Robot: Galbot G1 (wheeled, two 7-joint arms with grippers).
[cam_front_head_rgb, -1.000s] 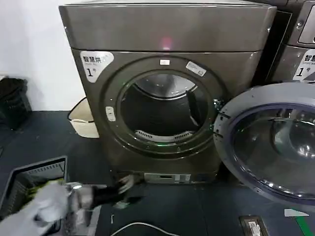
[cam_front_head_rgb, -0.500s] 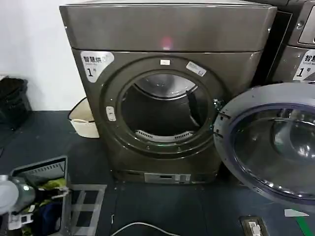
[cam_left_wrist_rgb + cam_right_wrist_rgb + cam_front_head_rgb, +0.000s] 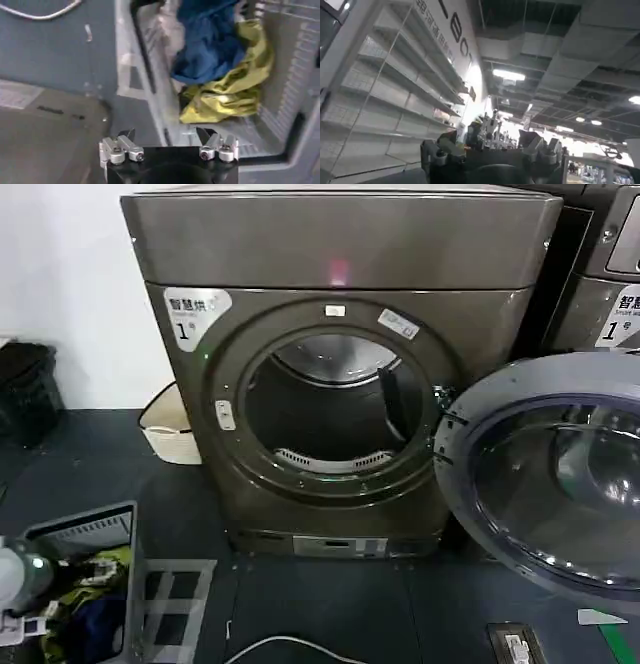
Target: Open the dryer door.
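The dryer (image 3: 340, 244) stands in the middle of the head view with its "1" label at the upper left and a pink light on top. Its dryer door (image 3: 470, 419) is swung wide open to the right, grey inner face and dark glass toward me, and the drum opening (image 3: 330, 409) is exposed. My left arm (image 3: 20, 579) sits at the lower left corner, far from the door. The left gripper (image 3: 166, 134) is open and holds nothing, hanging over a laundry basket. My right gripper (image 3: 487, 136) is open and points up at a ceiling.
A grey laundry basket (image 3: 75, 534) with blue (image 3: 210, 40) and yellow clothes (image 3: 235, 85) sits on the floor at lower left. A white bin (image 3: 165, 429) stands beside the dryer. A second machine (image 3: 610, 264) is behind the open door. A white cable (image 3: 290, 642) lies on the floor.
My left arm has pulled back from the floor in front of the dryer to the lower left corner by the basket. The door has stayed wide open.
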